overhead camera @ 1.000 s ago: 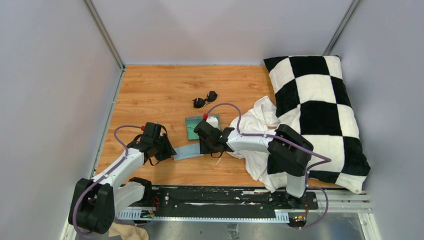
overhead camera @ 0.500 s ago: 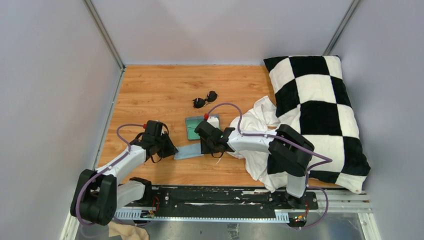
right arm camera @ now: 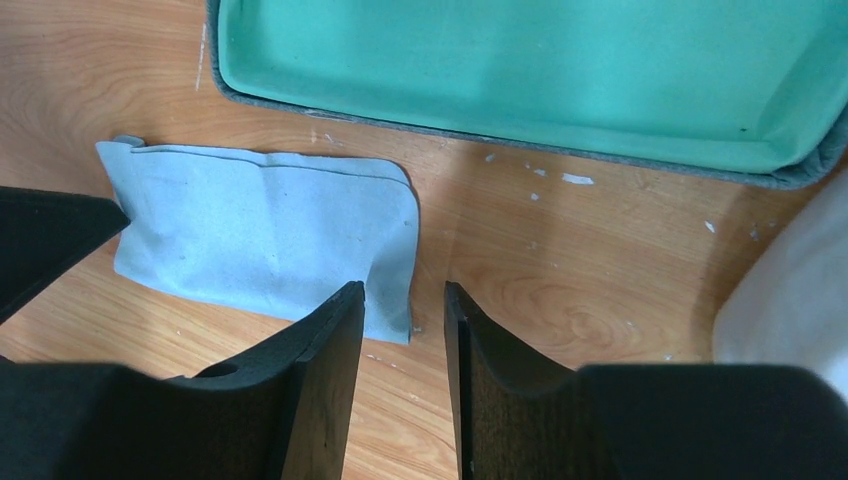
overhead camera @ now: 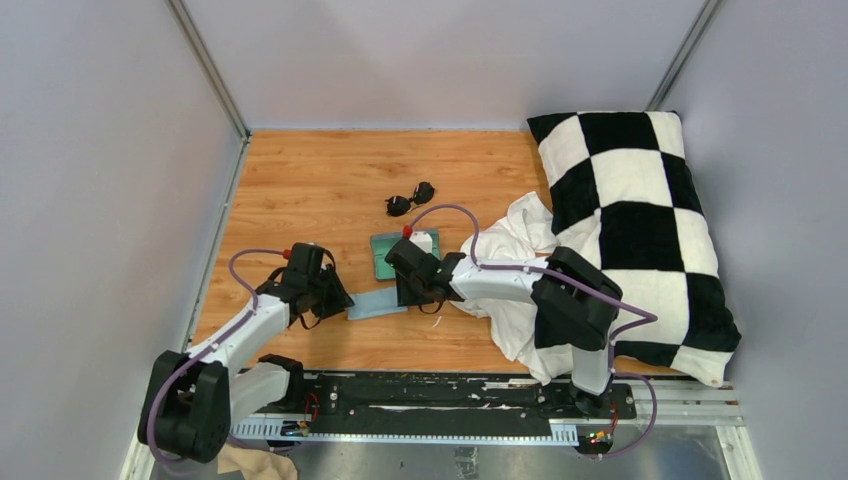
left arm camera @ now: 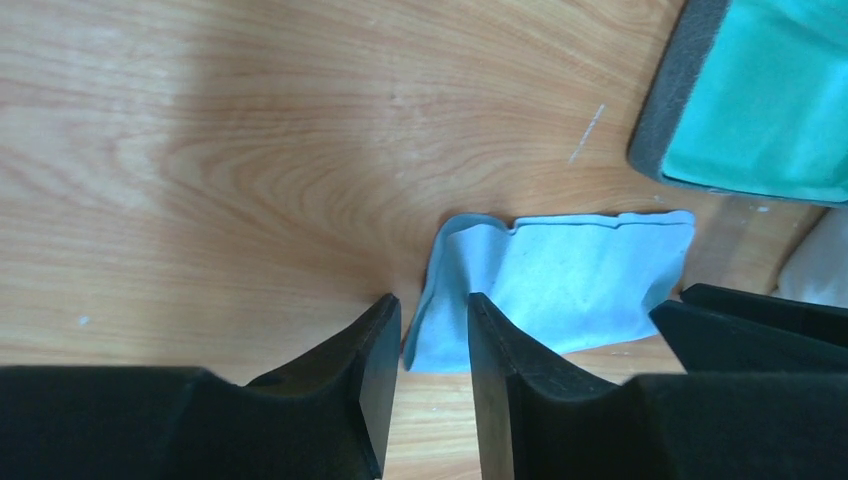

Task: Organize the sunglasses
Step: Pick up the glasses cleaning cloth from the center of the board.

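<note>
The black sunglasses [overhead camera: 410, 199] lie on the wooden table, beyond the open grey case with teal lining [overhead camera: 390, 256]. A light blue cloth [overhead camera: 375, 303] lies flat in front of the case. My left gripper [overhead camera: 340, 299] is at the cloth's left end, open by a narrow gap, with the cloth's edge [left arm camera: 445, 330] between its jaws [left arm camera: 432, 312]. My right gripper [overhead camera: 405, 290] is at the cloth's right end, open by a narrow gap [right arm camera: 402, 296], with the cloth's corner [right arm camera: 392, 290] between its jaws. The case [right arm camera: 520, 70] fills the top of the right wrist view.
A large black-and-white checkered pillow [overhead camera: 640, 230] lies along the right side. A crumpled white cloth [overhead camera: 515, 245] lies against it, under my right arm. Grey walls close in the table on the left, back and right.
My left gripper is still at the cloth's left end. My right gripper has edged slightly left. The sunglasses and case have not moved.
</note>
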You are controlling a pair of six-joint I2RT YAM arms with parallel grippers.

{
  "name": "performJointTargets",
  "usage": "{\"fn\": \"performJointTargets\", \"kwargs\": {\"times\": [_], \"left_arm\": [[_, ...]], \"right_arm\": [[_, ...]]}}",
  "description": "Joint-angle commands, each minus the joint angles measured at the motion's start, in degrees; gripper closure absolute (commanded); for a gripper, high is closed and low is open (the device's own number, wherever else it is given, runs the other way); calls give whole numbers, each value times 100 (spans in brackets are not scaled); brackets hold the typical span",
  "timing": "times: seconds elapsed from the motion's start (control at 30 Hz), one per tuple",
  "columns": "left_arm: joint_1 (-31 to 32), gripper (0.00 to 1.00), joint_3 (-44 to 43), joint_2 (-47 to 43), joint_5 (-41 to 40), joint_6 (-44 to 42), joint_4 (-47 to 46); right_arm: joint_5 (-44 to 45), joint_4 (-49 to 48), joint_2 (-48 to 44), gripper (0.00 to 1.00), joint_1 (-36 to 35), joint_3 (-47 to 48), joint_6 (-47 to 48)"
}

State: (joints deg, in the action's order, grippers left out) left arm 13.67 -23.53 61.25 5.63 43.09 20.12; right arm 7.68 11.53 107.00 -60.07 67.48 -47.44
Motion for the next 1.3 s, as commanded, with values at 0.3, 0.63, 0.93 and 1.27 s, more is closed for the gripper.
{"fn": "performJointTargets", "kwargs": {"times": [0.3, 0.63, 0.93, 1.27], "left_arm": [[48, 55, 194, -249, -161, -174, 440], [241, 63, 201, 53, -196, -97, 174], [300, 69, 236, 307, -175, -99, -13], [312, 81, 230, 568, -243, -90, -142]], "right_arm": [[-166, 80, 374, 66, -20, 243, 62], [-196, 86, 392, 74, -29, 254, 59], [-235, 63, 375, 76, -44, 265, 84], [-262, 43, 383, 79, -57, 298, 135]]}}
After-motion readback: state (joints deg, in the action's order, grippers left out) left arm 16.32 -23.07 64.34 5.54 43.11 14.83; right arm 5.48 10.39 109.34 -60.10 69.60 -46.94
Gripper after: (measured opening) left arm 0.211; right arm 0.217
